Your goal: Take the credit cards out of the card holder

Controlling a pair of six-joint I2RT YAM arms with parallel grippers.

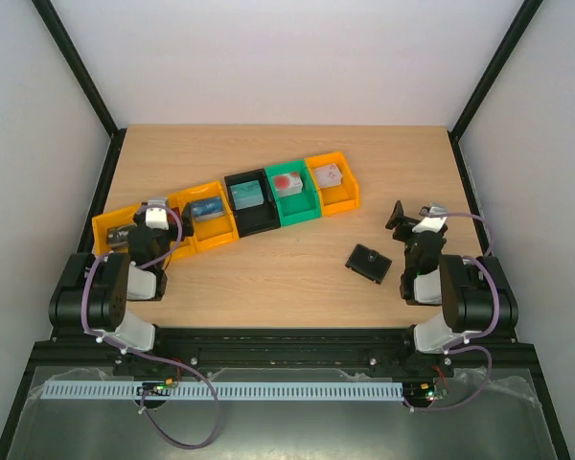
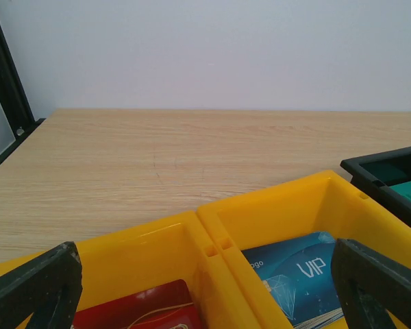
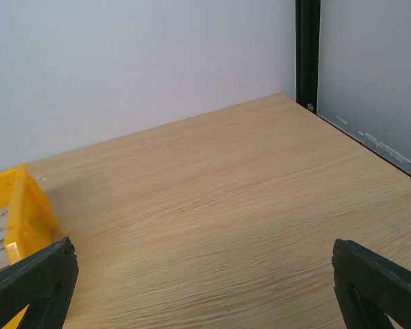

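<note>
Two arms sit folded at the near edge, and much is hidden from their cameras. The card holder (image 1: pixel 370 264) lies folded shut, so its inside cannot be seen, and neither wrist view catches it. In the left wrist view the left gripper (image 2: pixel 205 291) shows only as two dark fingertips cut off in the bottom corners, spread wide with nothing between them — released. Below it a red card (image 2: pixel 147 308) with a pale mark is cropped by the bottom edge. A blue card (image 2: pixel 298 271) printed VIP lies in the next yellow bin (image 2: pixel 288 212), one corner behind a finger. The right gripper (image 3: pixel 205 288) is likewise spread wide over bare wood, gripping nothing.

The table (image 1: pixel 268 278) has open wood all round the holder. A slanting row of six bins (image 1: pixel 216 240) runs from the left edge toward the far middle, well apart from it. The holder lies right of centre, just beside the right arm and near the front edge. White walls and black posts close in the sides and back.

The holder itself is small, black and flat, a rectangle lying askew to the table edge with a pale spot on its top face — any finer detail is too small to make out.
</note>
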